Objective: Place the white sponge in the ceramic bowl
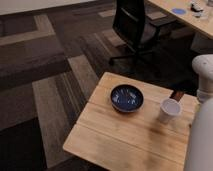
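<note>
One dark-blue bowl (126, 97) and one white cup (170, 109) stand near each other, not touching, on a single pale wooden table (125, 142); the sponge is out of sight and not in the bowl. The gripper is hidden at the right edge behind the white arm (204, 75), so its state and hold cannot be told. One black office chair (132, 25) and one desk (200, 22) stand on brown-and-tan striped carpet (50, 75).

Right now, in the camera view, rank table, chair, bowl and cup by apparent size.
1. table
2. chair, farther away and cropped, so understated
3. bowl
4. cup
The end effector is not visible; only the arm shows at the right edge.
</note>
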